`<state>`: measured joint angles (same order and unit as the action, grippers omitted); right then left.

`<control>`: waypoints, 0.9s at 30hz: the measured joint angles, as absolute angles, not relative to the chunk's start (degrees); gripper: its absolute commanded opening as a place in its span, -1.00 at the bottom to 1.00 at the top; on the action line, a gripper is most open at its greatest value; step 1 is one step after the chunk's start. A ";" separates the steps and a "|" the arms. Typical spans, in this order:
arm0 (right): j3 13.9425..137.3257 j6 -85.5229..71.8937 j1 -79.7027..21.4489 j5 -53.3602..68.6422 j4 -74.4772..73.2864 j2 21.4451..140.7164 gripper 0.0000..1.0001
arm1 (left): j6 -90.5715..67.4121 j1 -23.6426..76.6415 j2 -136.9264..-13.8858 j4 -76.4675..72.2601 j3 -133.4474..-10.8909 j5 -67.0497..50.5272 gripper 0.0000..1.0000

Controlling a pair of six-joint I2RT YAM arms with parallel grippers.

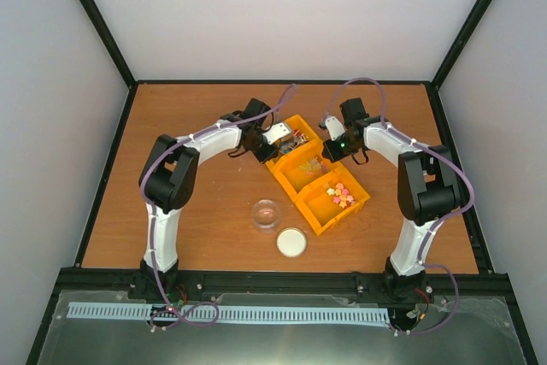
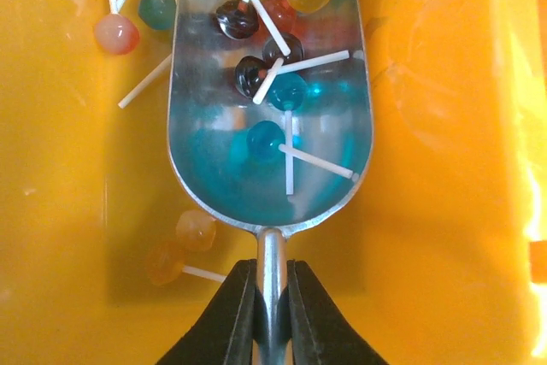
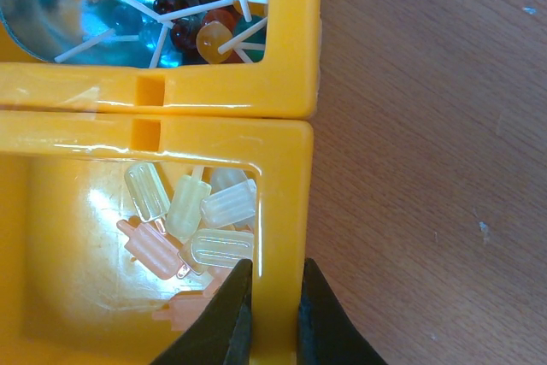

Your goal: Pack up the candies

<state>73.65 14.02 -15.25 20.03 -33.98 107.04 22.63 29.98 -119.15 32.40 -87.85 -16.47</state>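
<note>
The left hand (image 2: 272, 301) grips the scoop (image 2: 256, 173), its long axis pointing straight ahead into the candies (image 2: 267, 139); the right hand (image 3: 275, 297) pinches the bin wall (image 3: 282, 203)

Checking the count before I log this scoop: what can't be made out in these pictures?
- Left wrist: the scoop, held in the left fingers, and its lollipops run off the top edge.
- Right wrist: the right fingers, astride the middle bin's wall, hide some popsicle-shaped candies.
- Top view: the glass bowl is too small to tell whether it holds anything.
</note>
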 measured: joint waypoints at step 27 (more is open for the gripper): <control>73.78 14.04 -15.31 22.13 -33.08 107.66 -0.95 | 20.80 25.87 -111.26 21.39 -76.93 -22.11 -0.98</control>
<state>73.78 14.04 -15.31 22.13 -33.08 107.66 20.80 25.87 -111.26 21.39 -76.93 -22.11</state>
